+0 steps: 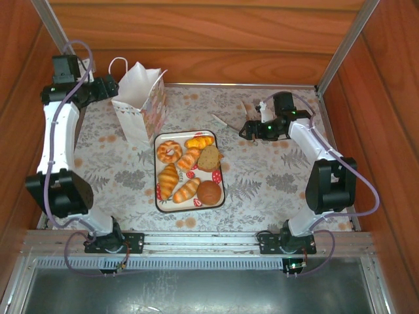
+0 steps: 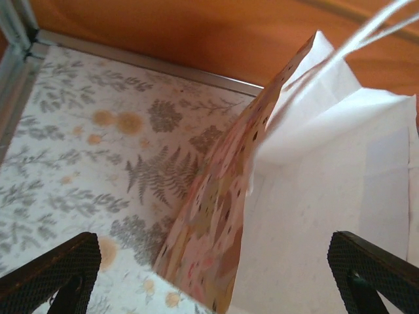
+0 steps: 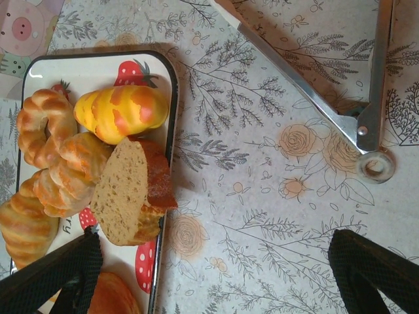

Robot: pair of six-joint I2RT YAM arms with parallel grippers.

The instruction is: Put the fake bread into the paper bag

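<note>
1. The paper bag [image 1: 139, 98] stands upright at the far left of the floral table [image 1: 275, 176], mouth open and white cord handles raised. It is near the far left corner of the tray [image 1: 157, 171] but apart from it.
2. The left gripper [image 2: 216, 281] hovers at the top of the bag with its jaws spread wide, gripping nothing. In the wrist view the bag's pink patterned side wall runs between them: one dark finger [image 2: 59, 275] hangs over the tablecloth, the other over white paper. We cannot tell whether either touches the bag.
3. The fake bread [image 1: 188, 161] lies on the white strawberry-print tray at the middle of the table. We count seven pieces there.
4. On the tray, the ring doughnut [image 1: 169, 152] sits at the far left, with a yellow roll [image 3: 121, 111] beside it. The brown slice [image 3: 121, 196] leans out over the right rim, and the round bun [image 1: 209, 191] fills the near right corner.
5. The right gripper [image 3: 219, 281] hangs just right of the tray, its jaws held wide apart with nothing in them. In the wrist view one finger is over the tray's edge, the other over bare cloth.
6. Metal tongs [image 3: 308, 85] lie open on the cloth near the right gripper, apart from the tray.
</note>
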